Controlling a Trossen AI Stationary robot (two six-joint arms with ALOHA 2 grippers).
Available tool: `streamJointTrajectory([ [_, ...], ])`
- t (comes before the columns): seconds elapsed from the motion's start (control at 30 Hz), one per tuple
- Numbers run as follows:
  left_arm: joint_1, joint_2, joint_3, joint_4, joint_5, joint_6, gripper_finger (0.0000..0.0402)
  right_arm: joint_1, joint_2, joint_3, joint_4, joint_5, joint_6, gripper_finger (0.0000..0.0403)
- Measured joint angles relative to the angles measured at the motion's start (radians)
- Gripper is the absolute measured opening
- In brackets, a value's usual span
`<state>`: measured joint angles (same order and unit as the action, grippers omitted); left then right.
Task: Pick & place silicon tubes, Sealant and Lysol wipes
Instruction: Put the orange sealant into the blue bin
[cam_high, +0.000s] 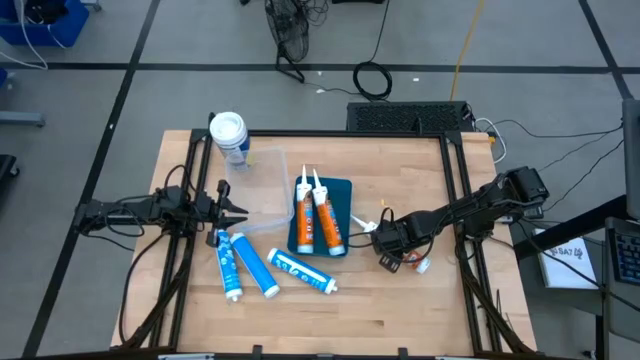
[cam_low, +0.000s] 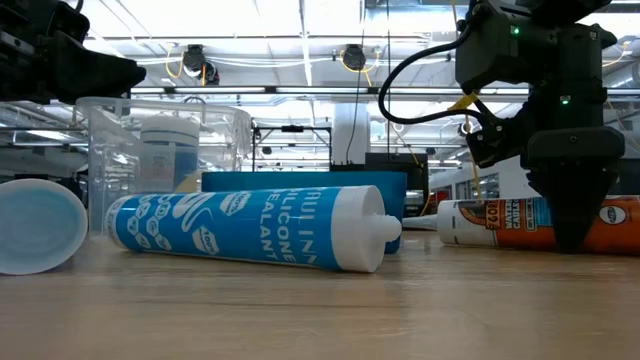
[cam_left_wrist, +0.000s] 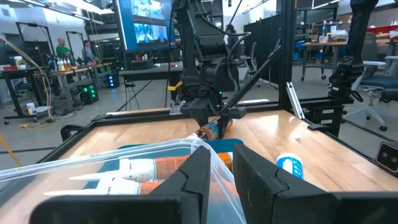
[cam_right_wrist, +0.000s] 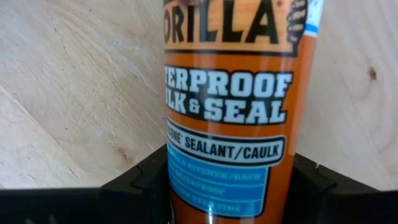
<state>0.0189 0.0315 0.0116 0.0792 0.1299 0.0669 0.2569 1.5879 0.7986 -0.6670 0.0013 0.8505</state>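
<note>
1. Wooden counter, carrying everything.
2. Lysol wipes upright at far-left corner, beside clear bin.
3. Left gripper narrowly parted at bin's edge.
4. Right gripper low right of centre, straddling orange sealant tube.

You've got the Lysol wipes at the surface's far left, two sealant tubes on the tray mid-surface, three silicone tubes nearer you.
</note>
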Motion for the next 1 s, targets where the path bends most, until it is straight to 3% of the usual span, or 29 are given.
streamJointTrajectory([
  [0.4, 0.000, 0.000, 0.000, 0.000, 0.000, 0.000, 0.0076, 0.000, -0.020, 0.000, -0.004, 0.004, -0.005, 0.0200],
  [1.0, 0.000, 0.000, 0.000, 0.000, 0.000, 0.000, 0.0076, 0.013, -0.370, -0.003, -0.244, 0.167, 0.131, 0.0199],
])
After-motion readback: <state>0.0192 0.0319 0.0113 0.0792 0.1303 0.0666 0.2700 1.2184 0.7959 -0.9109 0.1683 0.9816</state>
